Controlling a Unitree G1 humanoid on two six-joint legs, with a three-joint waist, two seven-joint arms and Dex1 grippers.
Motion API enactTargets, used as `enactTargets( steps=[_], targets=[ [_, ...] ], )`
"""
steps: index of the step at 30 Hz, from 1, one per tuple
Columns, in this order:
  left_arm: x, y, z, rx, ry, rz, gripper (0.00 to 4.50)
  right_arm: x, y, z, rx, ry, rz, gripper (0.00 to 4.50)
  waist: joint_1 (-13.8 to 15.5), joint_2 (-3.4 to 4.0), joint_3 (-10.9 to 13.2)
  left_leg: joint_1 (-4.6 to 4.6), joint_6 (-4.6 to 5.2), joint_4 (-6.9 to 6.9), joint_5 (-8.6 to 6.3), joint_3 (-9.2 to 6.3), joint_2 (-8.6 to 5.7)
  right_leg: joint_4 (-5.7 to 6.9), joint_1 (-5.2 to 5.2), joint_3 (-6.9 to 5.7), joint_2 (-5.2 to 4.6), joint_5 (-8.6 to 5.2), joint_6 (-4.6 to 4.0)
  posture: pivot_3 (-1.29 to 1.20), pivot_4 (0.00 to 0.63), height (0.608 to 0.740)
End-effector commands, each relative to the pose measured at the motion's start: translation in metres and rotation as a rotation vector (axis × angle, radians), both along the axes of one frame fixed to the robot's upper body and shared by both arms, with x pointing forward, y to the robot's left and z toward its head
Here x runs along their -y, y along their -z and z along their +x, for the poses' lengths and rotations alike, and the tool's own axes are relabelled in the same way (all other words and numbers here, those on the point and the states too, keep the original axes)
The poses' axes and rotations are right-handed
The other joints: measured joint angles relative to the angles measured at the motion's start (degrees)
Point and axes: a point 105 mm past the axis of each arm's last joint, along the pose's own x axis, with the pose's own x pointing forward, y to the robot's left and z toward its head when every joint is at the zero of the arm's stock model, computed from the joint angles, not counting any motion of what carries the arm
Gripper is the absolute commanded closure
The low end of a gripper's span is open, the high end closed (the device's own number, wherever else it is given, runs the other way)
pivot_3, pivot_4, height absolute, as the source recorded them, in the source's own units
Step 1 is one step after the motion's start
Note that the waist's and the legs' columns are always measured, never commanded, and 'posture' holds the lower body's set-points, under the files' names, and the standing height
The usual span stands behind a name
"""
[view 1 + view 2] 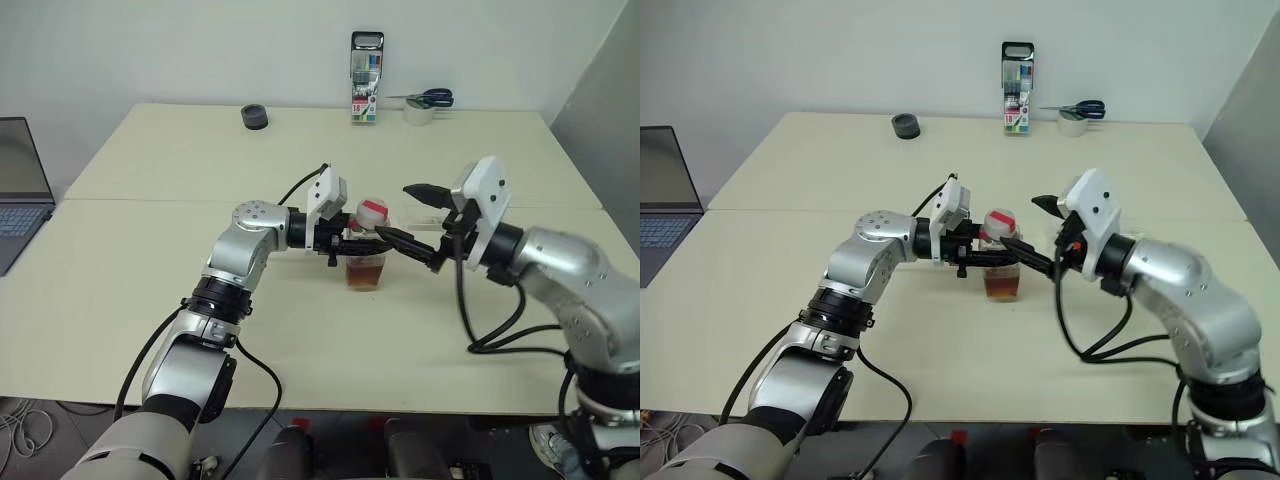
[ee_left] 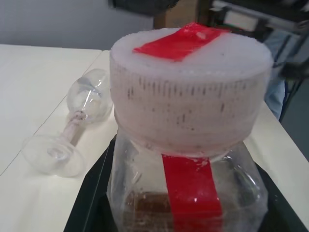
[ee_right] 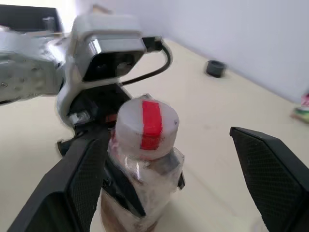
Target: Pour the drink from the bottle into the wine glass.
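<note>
The left gripper [image 1: 345, 243] clamps the body of the bottle [image 1: 367, 258], holding it upright on the table [image 1: 150, 250] so that it cannot turn. The white-pink cap [image 3: 147, 126] is on. The right gripper [image 3: 169, 183], fingers spread wide to either side of the cap, appears poised to unscrew it. The drink [image 1: 365, 277] pools low in the bottle. The wine glass [image 2: 77, 123] lies on its side nearby, so it needs righting before pouring.

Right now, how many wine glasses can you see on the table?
1. The wine glass lies on its side on the table, just beyond the bottle that the left gripper clamps. Others could be hidden behind the arms.
</note>
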Motion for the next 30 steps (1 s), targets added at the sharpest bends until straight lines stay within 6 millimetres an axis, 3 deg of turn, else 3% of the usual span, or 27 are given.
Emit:
enactTargets(
  steps=[1,7,16,28,30],
  targets=[
    [0.003,-0.02,0.003,0.078,0.001,-0.03,2.7,0.001,-0.011,0.008,0.106,0.226,0.065,0.23,-0.1,0.0,0.0,-0.01,0.0,0.01,0.01,-0.02,-0.02,0.0,0.0,0.0,0.0,0.0,0.0,0.0,0.15,0.74],
    [0.007,-0.02,0.003,0.09,0.014,-0.022,2.71,-0.004,-0.012,0.013,0.104,0.328,0.153,0.23,-0.37,0.02,-0.01,-0.01,-0.06,0.01,0.06,-0.04,-0.09,0.01,-0.01,0.0,-0.03,0.0,0.0,0.0,0.15,0.74],
    [0.005,-0.017,0.006,0.107,0.004,-0.011,2.71,-0.019,-0.022,0.006,0.12,0.243,0.226,0.23,-0.72,0.02,-0.01,-0.01,-0.05,-0.02,0.05,-0.07,-0.1,0.01,-0.01,-0.07,-0.05,0.0,0.0,0.0,0.15,0.74],
    [0.004,-0.016,0.006,0.115,0.001,-0.009,2.71,-0.017,-0.005,0.013,0.045,0.274,0.189,0.23,-0.74,0.02,-0.01,-0.02,-0.05,-0.02,0.06,-0.09,-0.1,0.03,-0.01,-0.08,-0.06,0.0,0.0,0.0,0.15,0.74],
    [0.004,-0.016,0.006,0.117,0.002,-0.009,2.71,-0.017,-0.003,0.013,0.03,0.27,0.186,0.6,-0.75,0.02,-0.01,-0.02,-0.05,-0.01,0.06,-0.09,-0.11,0.03,-0.01,-0.08,-0.06,0.0,0.0,0.0,0.15,0.74]
  ],
)
